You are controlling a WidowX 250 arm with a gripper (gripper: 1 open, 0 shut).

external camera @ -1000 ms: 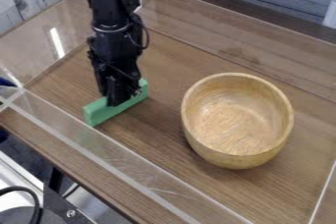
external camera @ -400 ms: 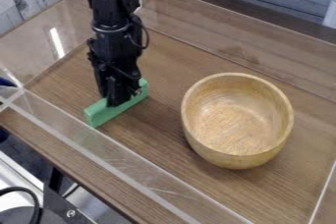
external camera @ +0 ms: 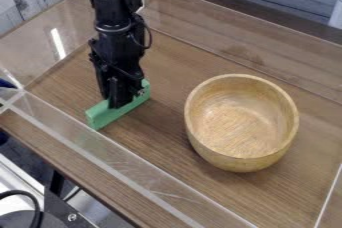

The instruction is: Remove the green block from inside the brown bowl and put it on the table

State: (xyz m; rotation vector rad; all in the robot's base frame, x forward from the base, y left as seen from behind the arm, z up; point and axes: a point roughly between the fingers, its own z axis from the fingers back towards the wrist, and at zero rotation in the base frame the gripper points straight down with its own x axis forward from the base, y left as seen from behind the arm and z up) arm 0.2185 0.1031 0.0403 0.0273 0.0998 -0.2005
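Bowl: round, light tan wood with thick walls and grain showing; it sits upright on the table, right of the block and well apart from it.
Bowl contents: nothing lies inside; the bare wooden floor and inner wall show all the way round.
Block: bright green flat bar, lying flat on the table outside the bowl, to the bowl's left, one end toward the near clear wall.
Table: brown wood-grain top, carrying both bowl and block.
Walls: low clear acrylic sheets edge the table; the near one runs in front of the block and bowl and catches glare.
Gripper: black, pointing straight down left of the bowl, its tips at the block's middle, jaws drawn narrow and pinched on the block.
Arm: black, rising from the gripper to the top edge, where it is cut off.
Hidden: the gripper covers the block's middle, so the exact contact of the fingertips cannot be made out.
Cut off: the table's right and far corners run out of view; dark cables at the lower left corner show only in part.
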